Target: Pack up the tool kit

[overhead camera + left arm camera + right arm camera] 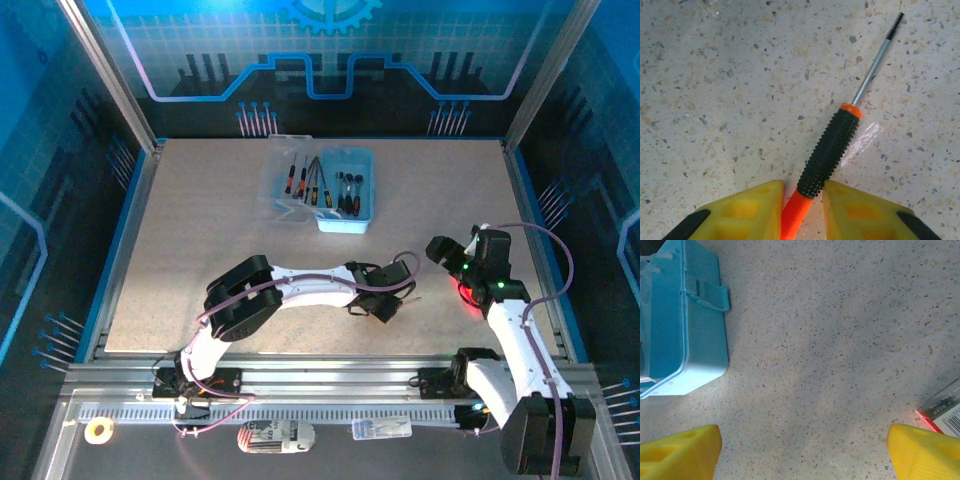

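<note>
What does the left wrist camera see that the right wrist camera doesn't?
Left wrist camera, not the right: a screwdriver with a bumpy black grip and orange end, lying on the table between the close-set jaws of the left gripper. Right wrist camera, not the left: the blue box with its latch, off to the left, and a corner of something with a barcode at the lower right. The jaws of the right gripper stand wide apart. Both: the speckled table and yellow jaws at the bottom of the picture.
</note>
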`<state>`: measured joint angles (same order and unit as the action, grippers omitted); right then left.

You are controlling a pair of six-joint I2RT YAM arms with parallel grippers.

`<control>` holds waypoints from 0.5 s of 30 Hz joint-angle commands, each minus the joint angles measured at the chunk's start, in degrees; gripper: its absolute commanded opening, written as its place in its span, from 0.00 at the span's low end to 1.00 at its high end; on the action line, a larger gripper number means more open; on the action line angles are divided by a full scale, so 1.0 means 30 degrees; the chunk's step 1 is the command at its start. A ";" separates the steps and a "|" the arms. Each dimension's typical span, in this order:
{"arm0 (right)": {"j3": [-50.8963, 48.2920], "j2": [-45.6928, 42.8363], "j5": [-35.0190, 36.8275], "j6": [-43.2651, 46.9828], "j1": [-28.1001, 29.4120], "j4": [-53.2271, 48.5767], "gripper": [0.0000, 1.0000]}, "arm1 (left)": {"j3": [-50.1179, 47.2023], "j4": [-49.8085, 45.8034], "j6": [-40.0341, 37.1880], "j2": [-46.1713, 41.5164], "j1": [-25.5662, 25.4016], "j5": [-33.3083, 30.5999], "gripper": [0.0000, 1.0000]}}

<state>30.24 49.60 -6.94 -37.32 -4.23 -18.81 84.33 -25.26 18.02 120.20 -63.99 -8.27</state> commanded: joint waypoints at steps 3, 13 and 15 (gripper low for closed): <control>0.0006 -0.0187 -0.0512 -0.0214 -0.0350 0.0351 0.87 | -0.0732 -0.1339 0.0101 0.0279 -0.0005 -0.1299 0.24; 0.0024 -0.0496 -0.0865 -0.0242 -0.0346 0.0703 0.88 | -0.1884 -0.2167 0.1184 -0.0165 0.0576 -0.2533 0.24; 0.0049 -0.0451 -0.0850 -0.0216 -0.0348 0.0784 0.88 | -0.2265 -0.2121 0.1451 -0.0409 0.0823 -0.2303 0.24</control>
<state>30.24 48.45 -8.47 -37.56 -4.32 -17.50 81.25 -23.68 19.79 118.78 -63.86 -11.33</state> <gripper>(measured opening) 0.880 0.241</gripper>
